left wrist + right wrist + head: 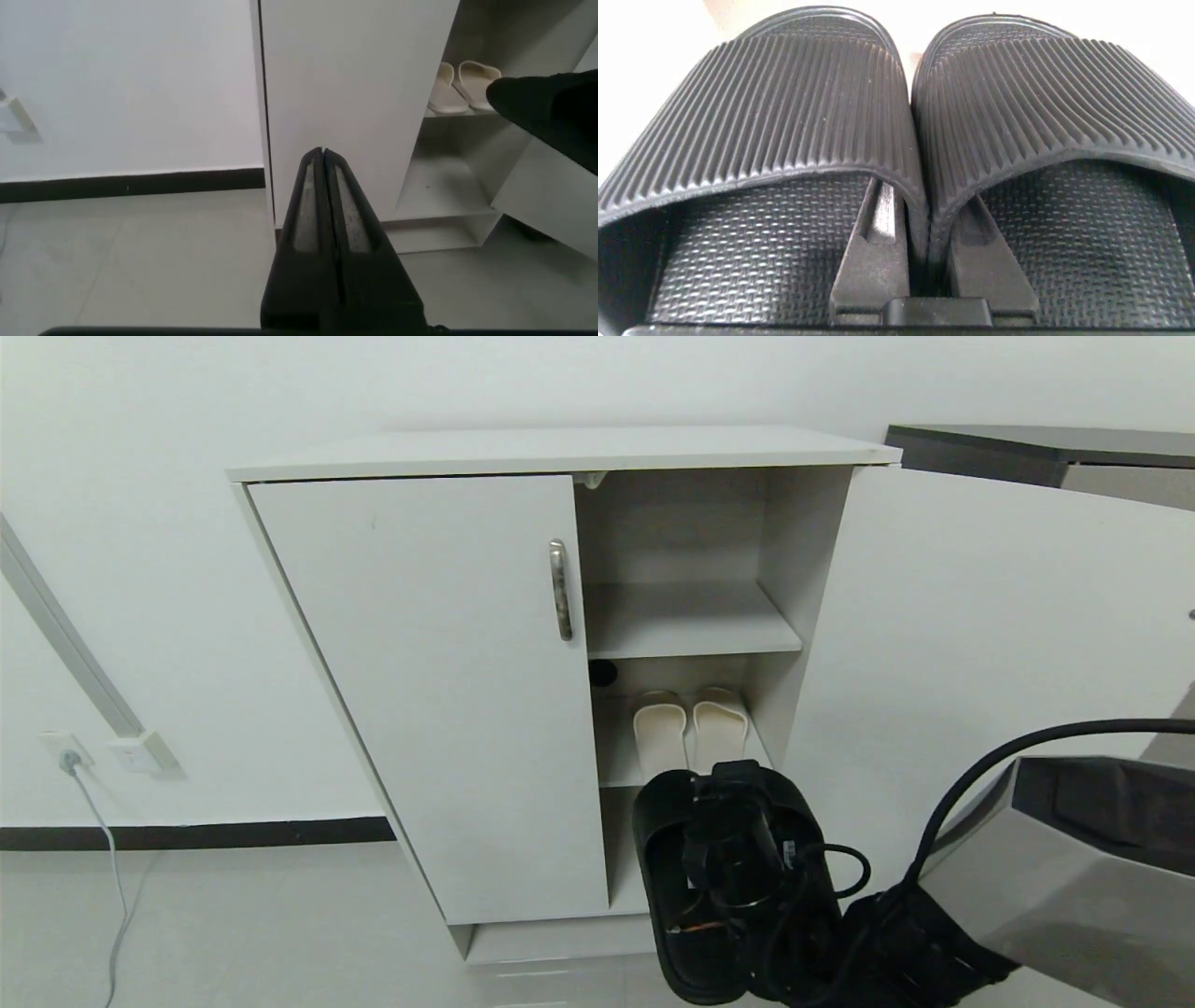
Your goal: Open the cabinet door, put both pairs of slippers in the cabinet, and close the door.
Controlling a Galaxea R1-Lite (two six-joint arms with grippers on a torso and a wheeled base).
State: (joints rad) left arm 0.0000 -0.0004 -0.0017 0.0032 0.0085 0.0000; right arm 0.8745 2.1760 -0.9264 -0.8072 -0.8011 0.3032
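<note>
We log black slippers [665,896], pinched together in our right end effector [926,238], toes toward bottom shelf [439,187] of cabinet [560,453], directly ahead.

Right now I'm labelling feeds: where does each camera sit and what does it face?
Head: on the head, facing down at the cabinet; the right gripper shows, holding black slippers.
Left wrist: on the left arm, facing the cabinet past the shut left gripper.
Right wrist: on the right arm, facing the pinched black slippers.
Shared: white slippers, head and left wrist.
</note>
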